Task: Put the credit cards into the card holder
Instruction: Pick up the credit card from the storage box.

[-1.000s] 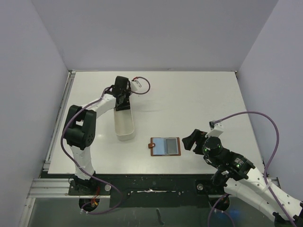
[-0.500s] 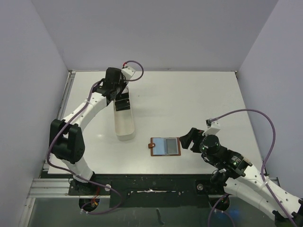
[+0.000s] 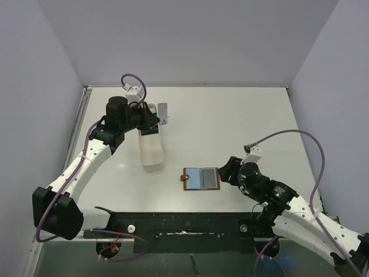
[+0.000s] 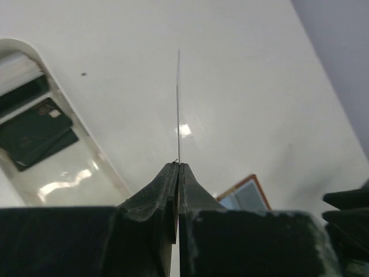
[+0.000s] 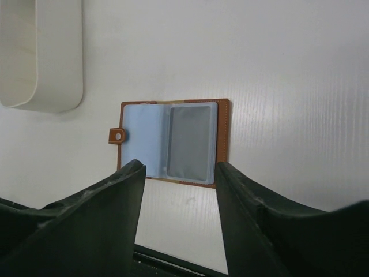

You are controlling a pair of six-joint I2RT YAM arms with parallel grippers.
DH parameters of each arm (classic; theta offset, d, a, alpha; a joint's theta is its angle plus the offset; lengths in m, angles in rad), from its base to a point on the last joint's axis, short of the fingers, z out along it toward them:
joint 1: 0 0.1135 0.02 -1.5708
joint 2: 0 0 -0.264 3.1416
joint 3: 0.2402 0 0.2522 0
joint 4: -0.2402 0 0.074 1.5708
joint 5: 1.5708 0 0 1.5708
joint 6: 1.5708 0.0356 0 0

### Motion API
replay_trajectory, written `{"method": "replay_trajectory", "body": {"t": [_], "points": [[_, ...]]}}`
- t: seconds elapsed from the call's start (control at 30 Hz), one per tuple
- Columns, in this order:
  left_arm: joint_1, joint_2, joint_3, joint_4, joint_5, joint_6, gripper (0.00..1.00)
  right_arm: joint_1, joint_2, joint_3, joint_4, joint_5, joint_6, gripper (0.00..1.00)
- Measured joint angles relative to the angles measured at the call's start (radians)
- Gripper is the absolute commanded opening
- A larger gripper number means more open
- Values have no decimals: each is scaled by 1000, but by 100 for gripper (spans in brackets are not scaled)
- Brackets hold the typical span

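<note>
One credit card (image 4: 178,104) sits edge-on in the left gripper (image 4: 177,168), jaws clamped together on its lower edge, held by the far end of the white tray (image 3: 152,157). Several dark cards (image 4: 34,134) lie inside the tray. The card holder (image 5: 173,141) lies open on the table (image 3: 248,121), right of the tray's near end. The right gripper (image 5: 179,173) is just right of it, jaws apart, gripping nothing.

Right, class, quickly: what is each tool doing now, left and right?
Left tool: closed on a card.
Right tool: open, holding nothing, by the wallet.
</note>
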Motion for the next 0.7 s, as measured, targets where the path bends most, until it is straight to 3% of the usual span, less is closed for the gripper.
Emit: {"method": "replay_trajectory", "body": {"t": [0.1,0.33,0.7], "points": [[-5,-60,-118,100,109,-148,0,0,8,-19,7,1,-8,41],[-61,-78,-299,209,232,-406,0,0,92,-59,48,4,-14,39],[-388,-48,-526,477,196,-656,0,-102,327,-100,225,-70,-34,36]]}}
